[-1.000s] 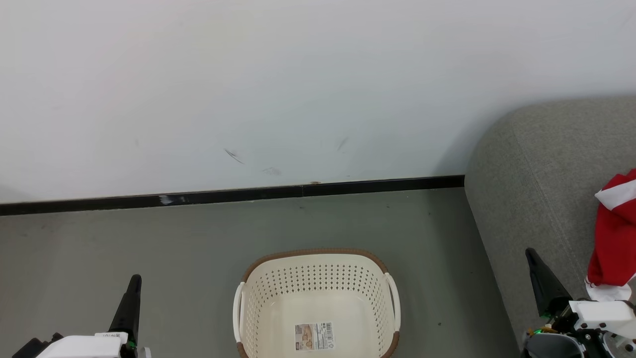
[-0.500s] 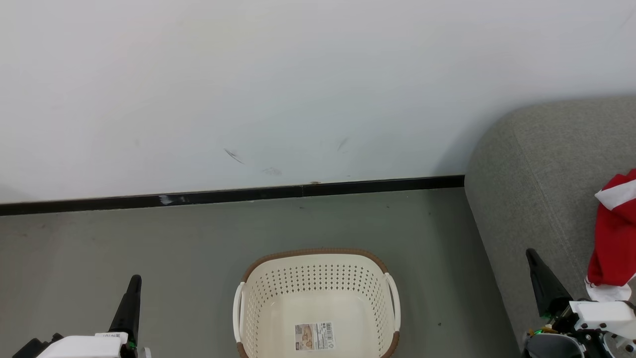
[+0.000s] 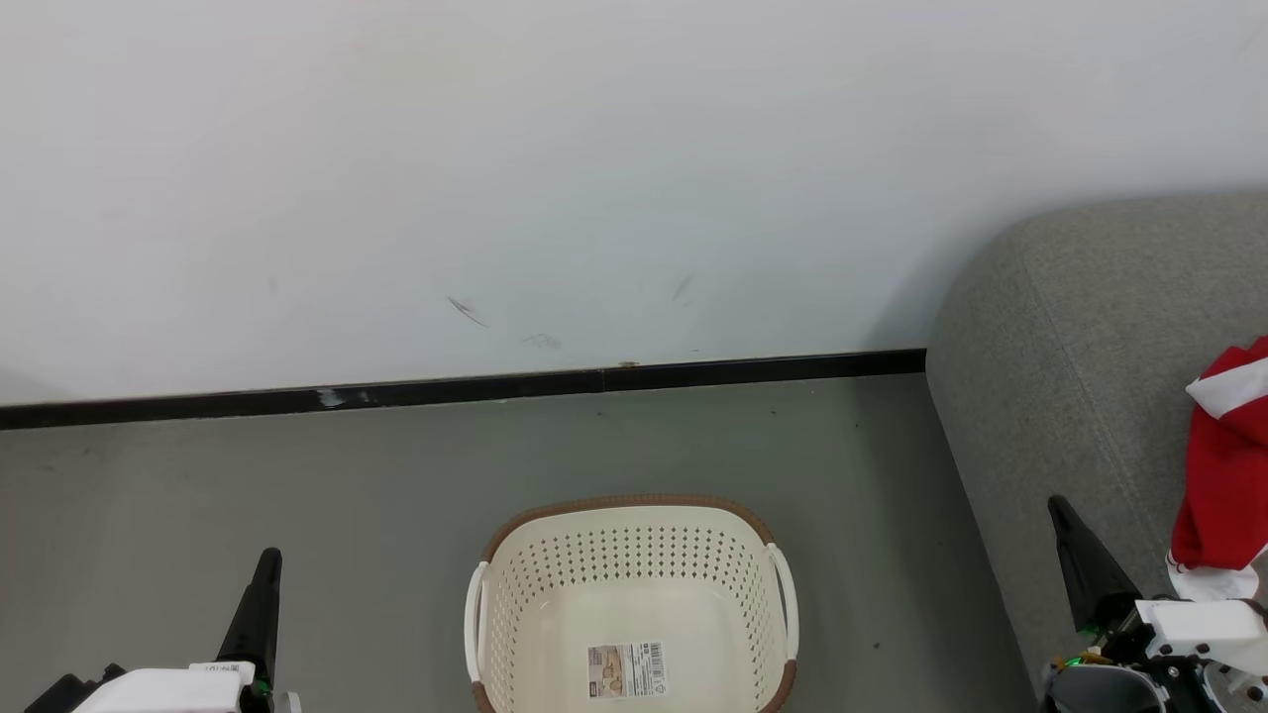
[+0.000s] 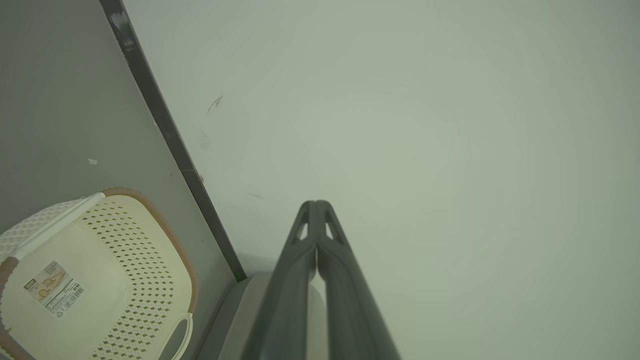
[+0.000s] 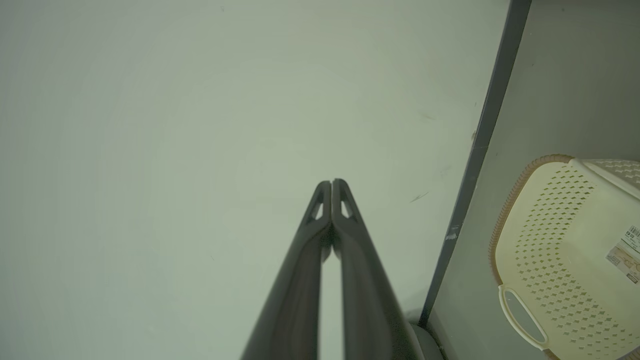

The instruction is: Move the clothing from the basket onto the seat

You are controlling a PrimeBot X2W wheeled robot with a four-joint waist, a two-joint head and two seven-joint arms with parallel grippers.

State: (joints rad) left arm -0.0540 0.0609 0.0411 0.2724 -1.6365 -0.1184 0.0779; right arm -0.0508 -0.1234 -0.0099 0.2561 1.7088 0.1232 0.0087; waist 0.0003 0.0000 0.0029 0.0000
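The cream basket (image 3: pixel 631 555) with a brown rim stands on the floor at the bottom centre, holding nothing but a barcode sticker (image 3: pixel 626 669); it also shows in the wrist views (image 4: pixel 125 250) (image 5: pixel 565 240). Red clothing (image 3: pixel 1223 465) with white panels lies on the grey seat (image 3: pixel 1070 366) at the right edge. My left gripper (image 3: pixel 265 562) is shut at the lower left, well left of the basket, its tips (image 4: pixel 316 204) pressed together. My right gripper (image 3: pixel 1058 507) is shut at the lower right over the seat's edge, beside the clothing, tips (image 5: pixel 331 183) together.
A pale wall (image 3: pixel 594 178) with a black baseboard (image 3: pixel 466 388) runs behind the basket. Grey floor (image 3: pixel 297 465) lies open around the basket on the left and between it and the seat.
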